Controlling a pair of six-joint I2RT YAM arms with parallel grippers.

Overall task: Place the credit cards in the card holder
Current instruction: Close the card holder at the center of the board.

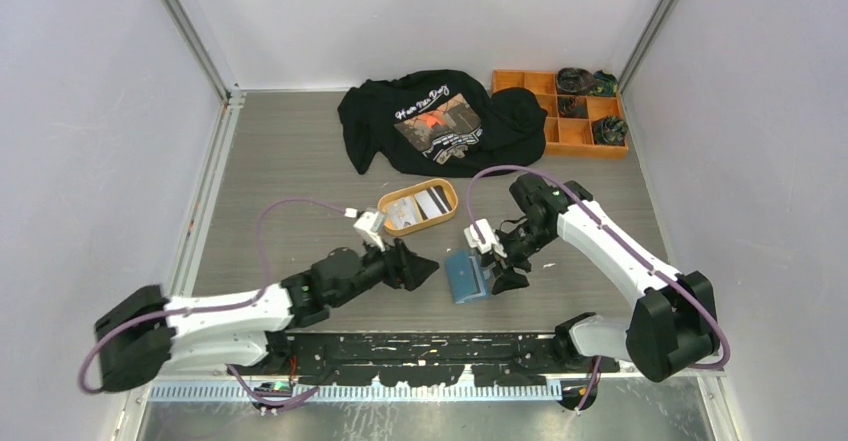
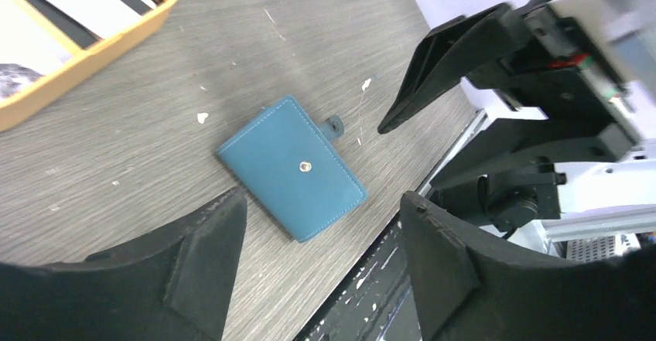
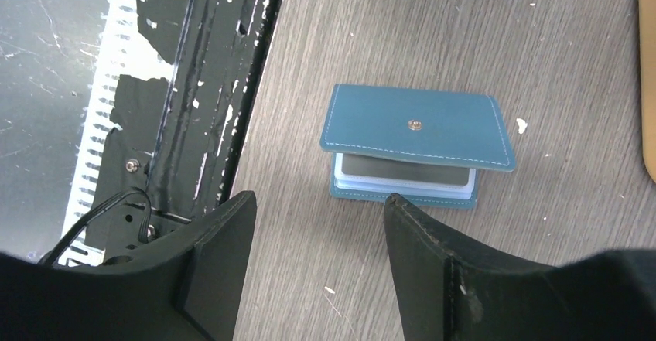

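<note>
– Gray table (image 1: 300, 161) with white walls around it, seen from above. What lies on it?
– At the back, a black shirt (image 1: 440, 121) and an orange box (image 1: 575, 111). In the middle, an orange oval tray (image 1: 384, 209) with cards (image 1: 425, 204) in it.
– And the card holder (image 1: 466, 276)?
– It is blue. It lies flat near the front edge, between the left gripper (image 1: 428, 264) and the right gripper (image 1: 507, 273).
– What does the left wrist camera show?
– Its two fingers are spread wide with nothing between them. The card holder (image 2: 292, 168) lies folded over on the table past them, snap on top, a small tab sticking out at one side. The tray (image 2: 116, 43) is at the top left, well apart from it.
– And the right wrist camera?
– Those jaws are spread too and hold nothing. The card holder (image 3: 418, 128) lies just past the fingertips. Its top cover is a bit lifted, and light blue pockets show under it. A black strip (image 3: 209, 86) runs along the table's edge nearby.
</note>
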